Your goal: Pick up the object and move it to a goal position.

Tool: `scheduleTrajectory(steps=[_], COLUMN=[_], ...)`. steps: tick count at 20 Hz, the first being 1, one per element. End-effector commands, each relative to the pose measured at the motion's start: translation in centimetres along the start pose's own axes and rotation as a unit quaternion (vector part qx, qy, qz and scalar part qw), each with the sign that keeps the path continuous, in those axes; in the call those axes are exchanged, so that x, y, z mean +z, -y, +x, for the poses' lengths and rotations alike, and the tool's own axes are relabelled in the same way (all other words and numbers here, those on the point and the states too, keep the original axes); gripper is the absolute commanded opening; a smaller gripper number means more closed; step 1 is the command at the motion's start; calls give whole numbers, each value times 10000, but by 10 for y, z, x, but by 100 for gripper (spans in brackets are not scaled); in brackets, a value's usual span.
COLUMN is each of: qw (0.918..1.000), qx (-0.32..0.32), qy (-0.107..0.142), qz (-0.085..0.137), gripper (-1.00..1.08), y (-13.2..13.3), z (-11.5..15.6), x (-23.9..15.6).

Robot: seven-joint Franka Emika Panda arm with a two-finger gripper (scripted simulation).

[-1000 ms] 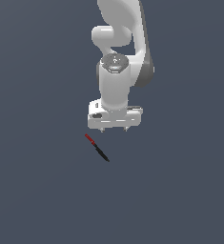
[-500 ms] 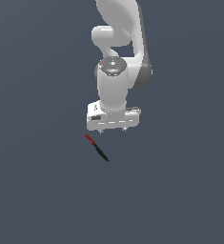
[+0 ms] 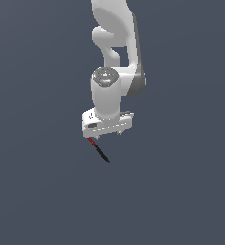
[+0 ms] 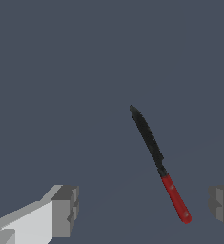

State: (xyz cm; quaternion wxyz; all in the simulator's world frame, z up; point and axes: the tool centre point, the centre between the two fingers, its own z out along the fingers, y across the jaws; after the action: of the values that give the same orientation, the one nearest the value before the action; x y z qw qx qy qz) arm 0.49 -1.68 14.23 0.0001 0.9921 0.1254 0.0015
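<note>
The object (image 3: pixel 99 150) is a knife with a red handle and a longer black blade, lying flat on the dark grey floor. My gripper (image 3: pixel 107 134) hangs just above it, open and empty, with the red end under the finger on the exterior view's left. In the wrist view the object (image 4: pixel 157 159) lies between the two grey fingertips (image 4: pixel 66 209), its red end close to one of them. The gripper (image 4: pixel 144 209) does not touch it.
The white arm (image 3: pixel 115 52) rises behind the gripper toward the top of the exterior view. Plain dark grey floor (image 3: pixel 181 191) surrounds the object.
The gripper has come down a little and shifted slightly to the exterior view's left, closer over the object. The object has not moved.
</note>
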Motion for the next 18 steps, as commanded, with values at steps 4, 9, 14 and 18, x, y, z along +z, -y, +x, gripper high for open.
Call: scheduleTrajectory(steps=[4, 9, 14, 18], qw=[9982, 9933, 9867, 9818], qx=[-595, -1155, -1625, -1897], qy=[12, 19, 20, 18], qz=[-13, -15, -9, -2], gripper=[100, 100, 100, 100], y=[-18, -34, -46, -54], z=[-4, -10, -15, -18], x=[23, 45, 63, 73])
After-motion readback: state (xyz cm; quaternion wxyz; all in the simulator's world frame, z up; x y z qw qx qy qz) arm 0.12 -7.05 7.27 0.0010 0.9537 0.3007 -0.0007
